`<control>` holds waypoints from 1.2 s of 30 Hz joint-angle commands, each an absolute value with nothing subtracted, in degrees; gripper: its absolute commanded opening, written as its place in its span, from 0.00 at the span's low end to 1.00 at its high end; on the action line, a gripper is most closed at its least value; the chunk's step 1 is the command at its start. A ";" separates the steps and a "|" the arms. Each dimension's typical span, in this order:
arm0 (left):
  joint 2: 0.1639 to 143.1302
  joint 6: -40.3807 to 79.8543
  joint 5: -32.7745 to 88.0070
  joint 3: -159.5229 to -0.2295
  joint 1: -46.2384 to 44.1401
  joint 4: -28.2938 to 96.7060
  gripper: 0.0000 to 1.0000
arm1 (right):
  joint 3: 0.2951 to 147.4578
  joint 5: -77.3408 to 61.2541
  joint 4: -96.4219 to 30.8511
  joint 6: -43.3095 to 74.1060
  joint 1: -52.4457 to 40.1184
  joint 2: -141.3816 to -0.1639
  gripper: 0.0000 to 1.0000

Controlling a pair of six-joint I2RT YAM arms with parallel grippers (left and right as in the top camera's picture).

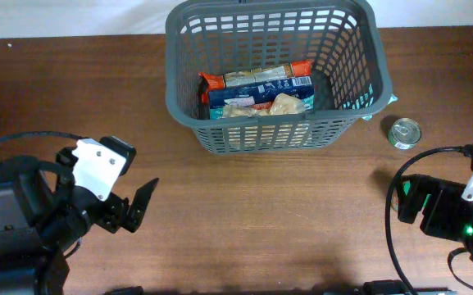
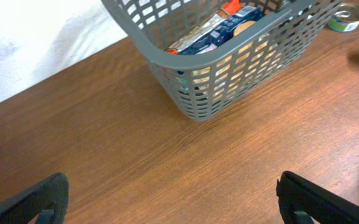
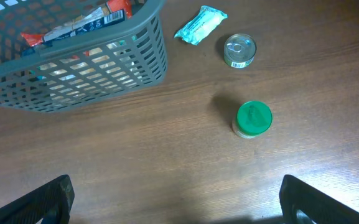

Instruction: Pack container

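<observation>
The dark grey container (image 1: pixel 265 120) stands at the far middle of the table. It holds an orange packet, a blue packet (image 1: pixel 256 92) and a pale snack bag. It also shows in the left wrist view (image 2: pixel 210 57) and the right wrist view (image 3: pixel 92 68). My left gripper (image 1: pixel 134 211) is open and empty over bare wood at the near left (image 2: pixel 173 193), well short of the container. My right gripper (image 1: pixel 407 201) is open and empty at the near right (image 3: pixel 176 193).
A small round tin can (image 1: pixel 404 133) (image 3: pixel 239 50) stands right of the container. A teal packet (image 3: pixel 200 24) lies beside it, by the container's right corner. A green-lidded jar (image 3: pixel 254 119) stands in front of my right gripper.
</observation>
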State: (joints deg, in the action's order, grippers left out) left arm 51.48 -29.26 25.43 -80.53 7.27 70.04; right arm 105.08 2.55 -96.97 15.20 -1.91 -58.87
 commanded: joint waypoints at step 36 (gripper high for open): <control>51.24 -30.52 27.64 -81.06 7.68 70.78 0.99 | 104.88 2.87 -88.62 17.43 -1.83 -63.22 0.99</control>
State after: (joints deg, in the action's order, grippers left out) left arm 51.48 -29.58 26.61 -80.53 7.27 70.65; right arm 105.08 -3.73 -89.80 15.70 -1.91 -60.18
